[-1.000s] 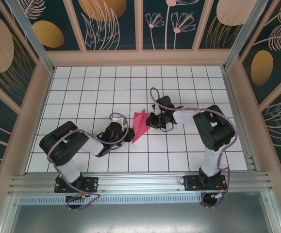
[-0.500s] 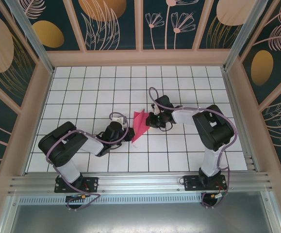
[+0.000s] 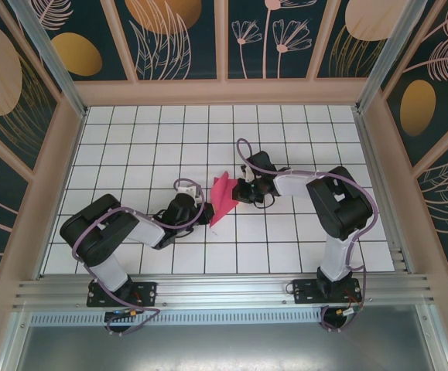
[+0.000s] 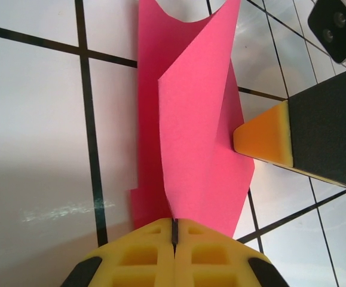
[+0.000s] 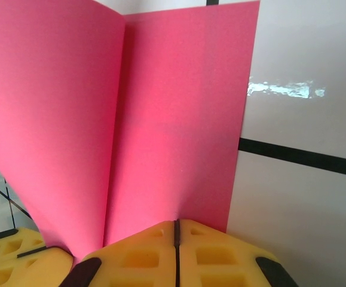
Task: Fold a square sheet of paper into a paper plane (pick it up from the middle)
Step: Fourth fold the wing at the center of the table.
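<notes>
Left fingers are pinched tight on the narrow end of the folded pink paper, and the right fingers are clamped just as tight on its side edge. So the paper's caught between the two arms, one flap standing up, around the middle of the white tiled worktop.

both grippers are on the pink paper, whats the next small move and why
Probably open the right gripper to let go of the edge and take a new grip. The pink paper stands in a V along its crease, pinched shut at its narrow end by the left gripper and at its edge by the right.
</notes>
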Robot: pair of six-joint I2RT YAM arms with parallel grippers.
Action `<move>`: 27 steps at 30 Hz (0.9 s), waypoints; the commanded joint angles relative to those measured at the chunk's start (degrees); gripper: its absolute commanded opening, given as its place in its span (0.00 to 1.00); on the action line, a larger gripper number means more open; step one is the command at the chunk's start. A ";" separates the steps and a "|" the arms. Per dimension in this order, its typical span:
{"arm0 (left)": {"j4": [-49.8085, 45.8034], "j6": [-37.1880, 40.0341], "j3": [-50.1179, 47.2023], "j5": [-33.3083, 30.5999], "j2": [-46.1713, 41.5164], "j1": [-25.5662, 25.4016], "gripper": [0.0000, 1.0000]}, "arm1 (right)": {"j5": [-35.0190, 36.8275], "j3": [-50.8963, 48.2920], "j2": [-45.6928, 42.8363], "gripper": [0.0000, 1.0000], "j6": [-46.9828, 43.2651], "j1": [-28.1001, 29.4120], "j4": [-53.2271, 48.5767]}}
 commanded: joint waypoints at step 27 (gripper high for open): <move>-6.14 2.89 3.01 0.70 4.04 0.47 0.00 | 0.69 5.68 -1.06 0.16 -5.22 -0.29 -3.60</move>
